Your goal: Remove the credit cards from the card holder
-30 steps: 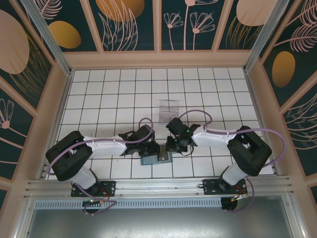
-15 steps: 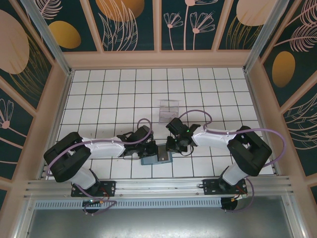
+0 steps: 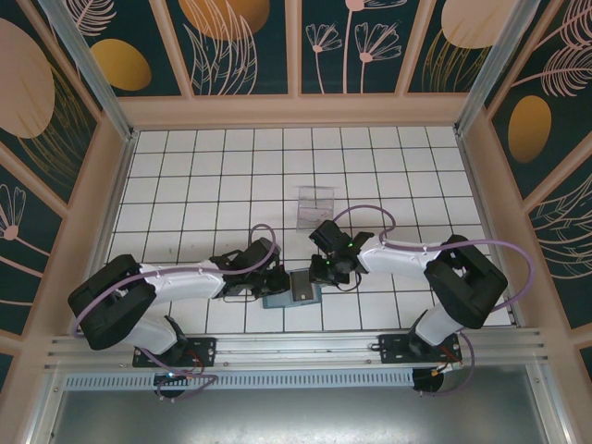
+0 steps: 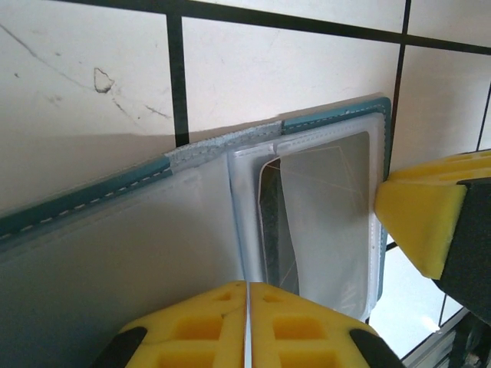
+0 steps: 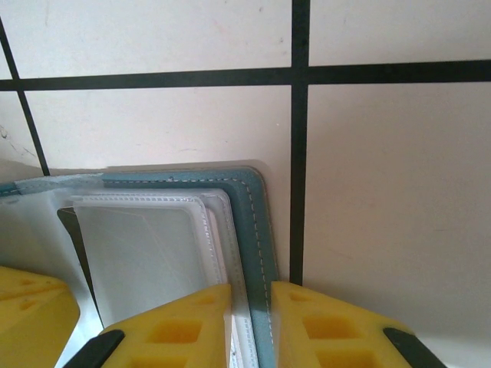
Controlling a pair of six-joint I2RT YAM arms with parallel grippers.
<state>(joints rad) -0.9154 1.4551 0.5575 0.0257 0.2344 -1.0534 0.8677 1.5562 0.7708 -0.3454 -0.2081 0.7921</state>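
Two pairs of fingers on the open card holder

My left fingers press almost flat together, with the edge of a clear sleeve running into their seam. My right fingers stand barely apart, over the teal edge of the card holder. The holder lies open on the tiled surface between my arms, with a dark credit card tucked in that sleeve.
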